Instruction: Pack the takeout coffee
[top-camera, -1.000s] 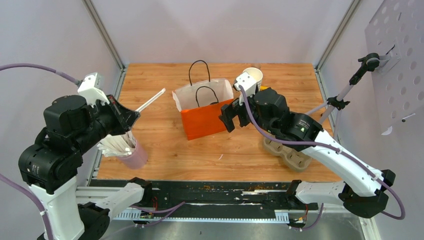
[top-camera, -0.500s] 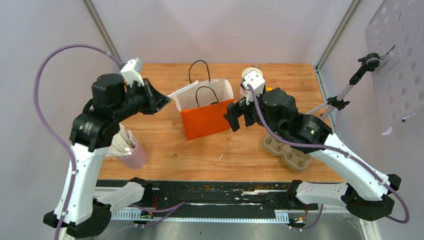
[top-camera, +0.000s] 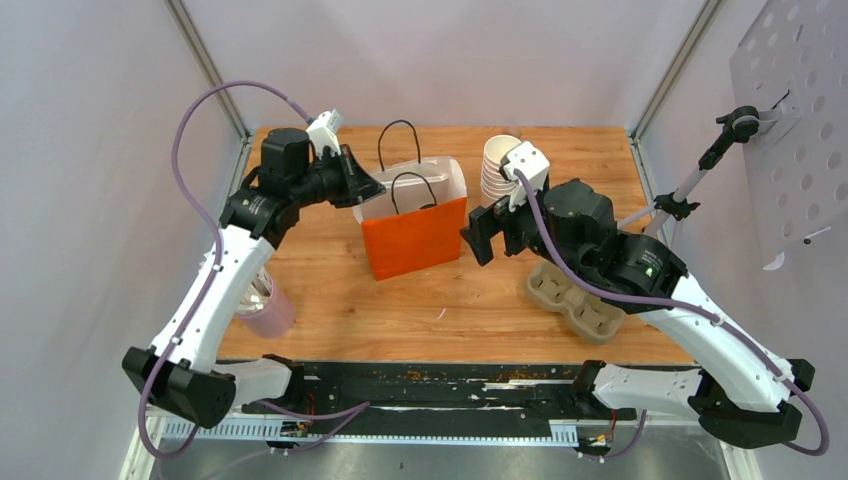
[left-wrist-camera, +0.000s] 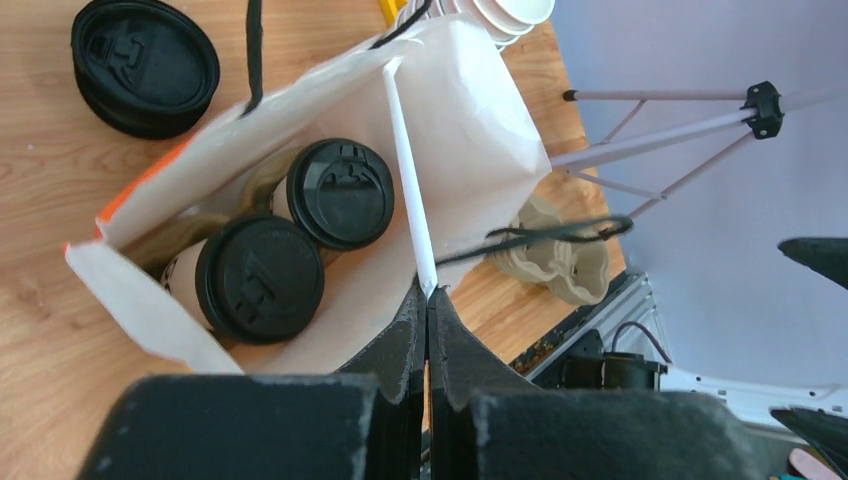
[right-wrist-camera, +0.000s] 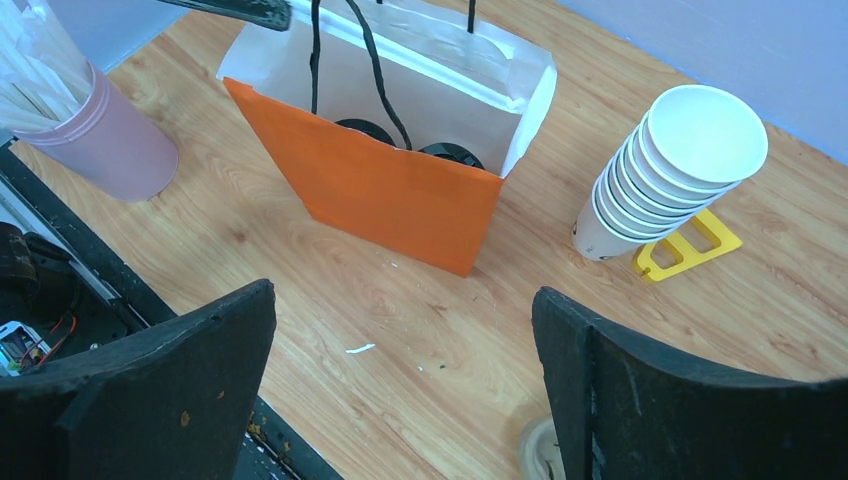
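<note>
Takeout coffee sits inside the orange bag at the table's middle, and the left gripper, pinched on a straw, has swung from the near-left corner to the bag's mouth, probably the last addition, while the right gripper gapes empty.

White arms, black joints, seemingly lilac cables.

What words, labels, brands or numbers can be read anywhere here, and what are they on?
No text can be read in any view.
Takeout coffee lids, inside the orange bag: raised moulded marks, no letters legible.
Loose black lids on the table: the same, illegible.
Right arm: a small green mark, too small to read.
Orange bag: no print visible.
</note>
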